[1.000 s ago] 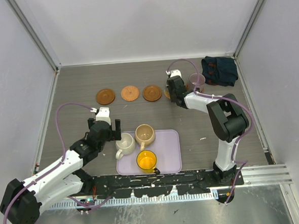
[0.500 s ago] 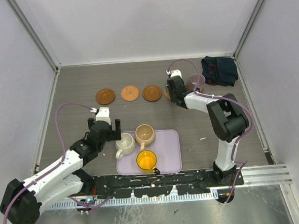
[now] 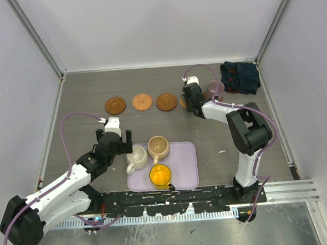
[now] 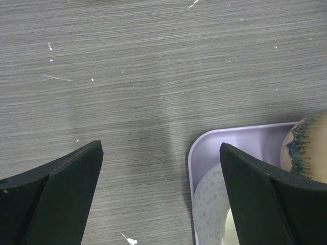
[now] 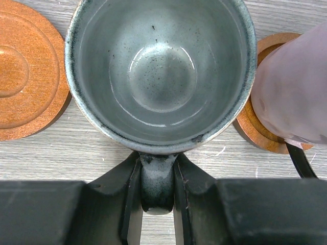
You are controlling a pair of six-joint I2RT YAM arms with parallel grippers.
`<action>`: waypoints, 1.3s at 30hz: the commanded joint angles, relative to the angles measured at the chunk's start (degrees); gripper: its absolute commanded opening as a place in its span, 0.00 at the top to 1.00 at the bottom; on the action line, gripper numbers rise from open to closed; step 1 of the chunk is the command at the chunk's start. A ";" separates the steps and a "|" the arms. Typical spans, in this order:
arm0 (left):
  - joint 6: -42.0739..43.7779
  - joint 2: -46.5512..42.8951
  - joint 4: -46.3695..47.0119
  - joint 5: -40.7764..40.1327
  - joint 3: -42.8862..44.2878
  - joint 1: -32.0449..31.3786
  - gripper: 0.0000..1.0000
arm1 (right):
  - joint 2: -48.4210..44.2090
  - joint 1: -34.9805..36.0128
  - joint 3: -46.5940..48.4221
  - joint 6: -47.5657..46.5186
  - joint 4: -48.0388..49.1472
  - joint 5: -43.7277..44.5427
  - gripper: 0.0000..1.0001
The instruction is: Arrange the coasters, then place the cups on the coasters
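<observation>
My left pincer (image 3: 122, 138) hangs spread wide, gripping nothing, just off the left edge of the lavender tray (image 3: 186, 154), handy for reaching in. The cream cup (image 3: 136, 156) sits close at four o'clock from it, with the tan cup (image 3: 159, 147) and yellow cup (image 3: 160, 176) beyond. Over to the right, my right pincer (image 5: 157, 194) is pinched narrow on the handle of the grey-green cup (image 5: 161, 71), keeping the mug upright at twelve o'clock. An empty coaster (image 5: 23, 71) lies at nine o'clock and the mauve cup (image 5: 294, 87) stands on its coaster (image 5: 254, 133) at three. Whether a disc waits beneath my mug, I cannot tell.
</observation>
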 commanded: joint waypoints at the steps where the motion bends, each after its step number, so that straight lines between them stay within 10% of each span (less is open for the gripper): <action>1: -1.01 0.12 3.72 -0.43 0.32 0.37 0.02 | -1.56 -0.23 2.83 0.71 2.31 0.54 0.69; 13: -1.32 0.52 3.89 0.01 0.33 0.46 0.02 | -3.37 0.14 2.42 0.42 2.18 1.22 0.64; 39: -1.68 2.26 5.12 0.82 0.07 0.55 0.02 | -6.71 0.75 3.29 1.45 3.14 1.60 0.87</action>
